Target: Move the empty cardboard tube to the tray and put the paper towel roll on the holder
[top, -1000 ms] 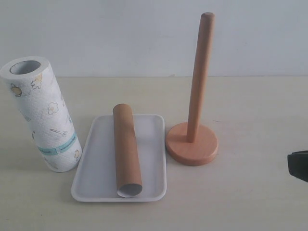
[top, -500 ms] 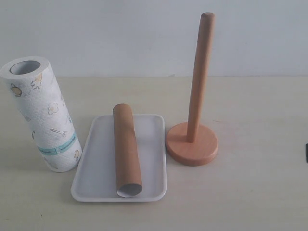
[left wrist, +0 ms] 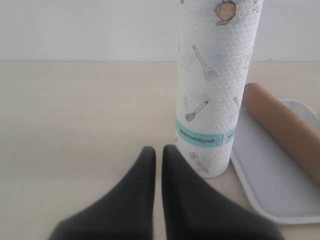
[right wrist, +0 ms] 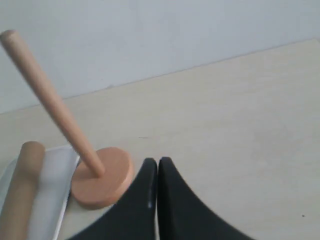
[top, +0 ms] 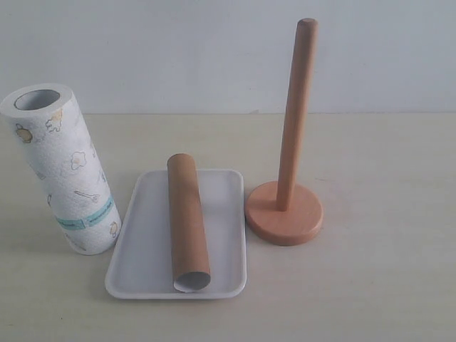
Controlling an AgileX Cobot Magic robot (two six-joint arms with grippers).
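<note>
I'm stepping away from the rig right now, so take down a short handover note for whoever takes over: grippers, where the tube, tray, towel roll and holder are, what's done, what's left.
Left gripper: shut, empty, facing the paper towel roll.
Right gripper: shut, empty, facing the holder.
Empty cardboard tube lies lengthwise in the tray.
In the exterior view the roll stands upright on the table left of the tray; the holder stands right of it, post bare.
Done: tube in tray.
Left: put the roll on the holder.
</note>
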